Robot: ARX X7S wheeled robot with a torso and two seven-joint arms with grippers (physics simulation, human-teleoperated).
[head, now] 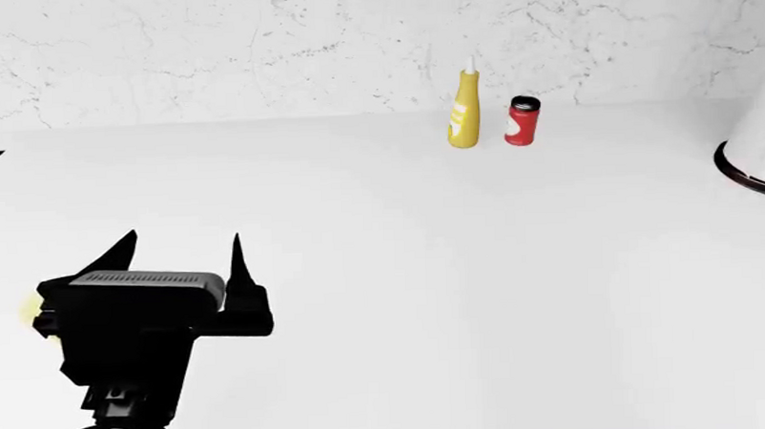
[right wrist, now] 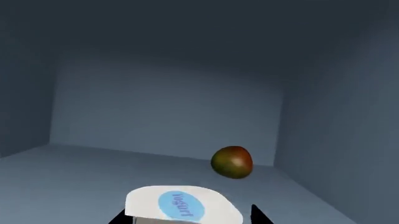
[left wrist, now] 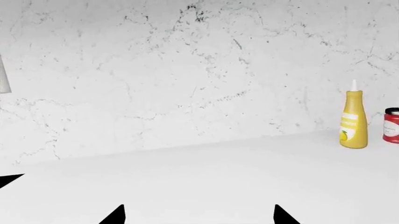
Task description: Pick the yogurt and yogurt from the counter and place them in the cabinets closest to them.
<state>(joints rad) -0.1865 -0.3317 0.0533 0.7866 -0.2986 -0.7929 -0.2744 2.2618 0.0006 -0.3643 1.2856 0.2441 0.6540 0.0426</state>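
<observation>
The cabinet (right wrist: 162, 107) fills the right wrist view: a dim blue-grey box with a flat shelf floor, back wall and side walls. The white yogurt (right wrist: 181, 207) with its light-blue lid sits between the right jaws, whose two dark tips show on either side of the cup; they appear closed on it, the lid facing the camera. A mango (right wrist: 232, 162) rests further in, toward the back wall and to one side of the yogurt, clear of it. Whether the cup's base touches the shelf floor cannot be told. The coming move, as I judge it, turns on that: the cup needs to be down on the shelf, short of the mango, before release.

Over the counter (head: 486, 268) the left gripper (head: 181, 255) hovers with jaws spread, holding nothing. The yellow yogurt is not clearly in view; only a faint yellow glint shows beside the left gripper's body.
</observation>
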